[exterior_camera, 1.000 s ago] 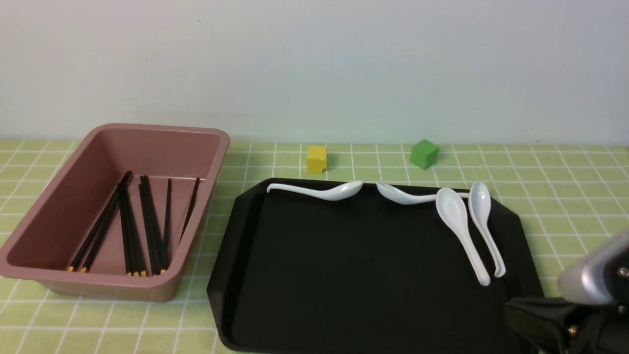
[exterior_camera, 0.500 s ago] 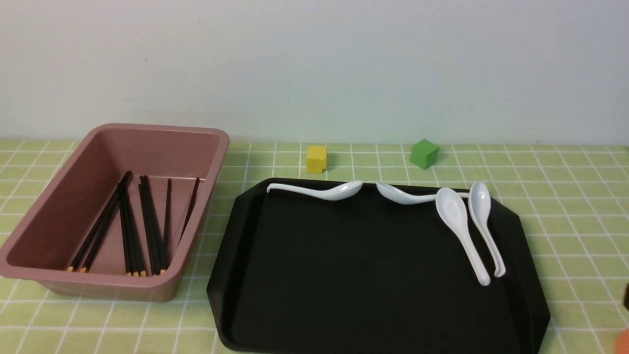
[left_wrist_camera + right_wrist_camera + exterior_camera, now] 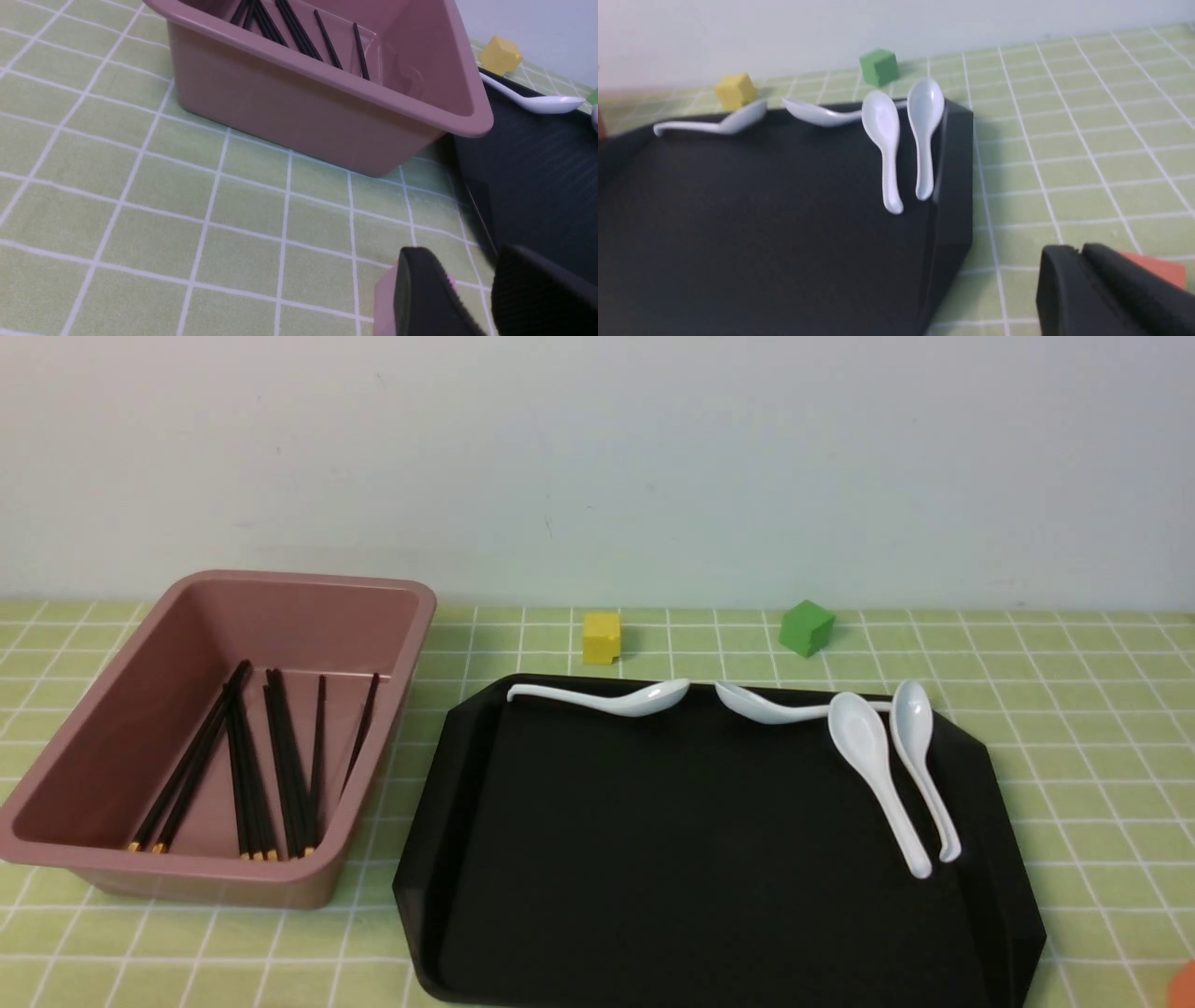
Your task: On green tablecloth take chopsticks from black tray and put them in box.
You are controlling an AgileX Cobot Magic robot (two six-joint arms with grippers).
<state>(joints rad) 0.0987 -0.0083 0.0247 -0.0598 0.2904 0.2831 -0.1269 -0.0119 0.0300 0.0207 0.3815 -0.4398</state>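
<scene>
Chopsticks [image 3: 289, 761], black with gold bands, lay in the box [image 3: 373, 775], some crossing and others side by side. The mauve box stood on the green tablecloth [image 3: 1102, 784], to the left of the black tray [image 3: 1013, 887]. That tray held four white spoons: one [image 3: 625, 700] along the far edge, another [image 3: 761, 707] also there, and two [image 3: 868, 737] [image 3: 920, 747] slanting near its right side. The left gripper [image 3: 472, 254] had its jaws parted, with nothing between them. The right gripper [image 3: 1080, 249] had its tips nearly together; whether they were fully closed could not be told.
</scene>
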